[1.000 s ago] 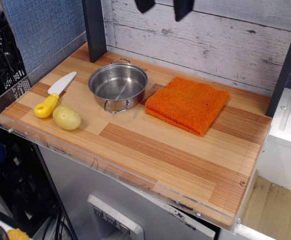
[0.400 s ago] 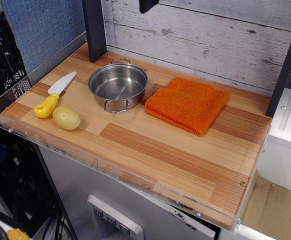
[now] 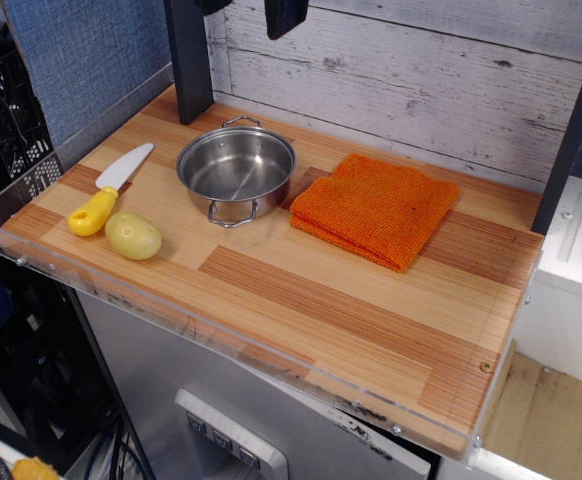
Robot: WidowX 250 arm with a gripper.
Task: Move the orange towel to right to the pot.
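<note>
On the wooden tabletop [image 3: 301,300] the orange towel [image 3: 374,209] lies folded flat, just beside the pot [image 3: 236,170] on its right side, the towel's left corner near or touching the pot's rim; can't tell which. A yellow-handled knife [image 3: 108,190] and a potato [image 3: 133,236] sit close together at the left, no factor here.

Gripper [image 3: 261,10] is only partly in view at the top edge, high above the pot and back wall: one dark finger [image 3: 285,16] shows clearly, maybe a sliver of another further left. The claw is wide open; nothing shows held in it.

Judgement: towel already sits right of the pot, so the task looks close to satisfied or needs only a small placement fix. If a pick is wanted, the arm needs to travel right and down to the towel's middle or a raised fold, pinch through all layers w/ fingers across the ribs, lift just clear of the board, and set it down flat w/o dragging.

Risks: grabbing only the top layer so the cloth unfolds; clipping the pot's near loop handle [image 3: 232,214] on approach; nudging the light pot.
</note>
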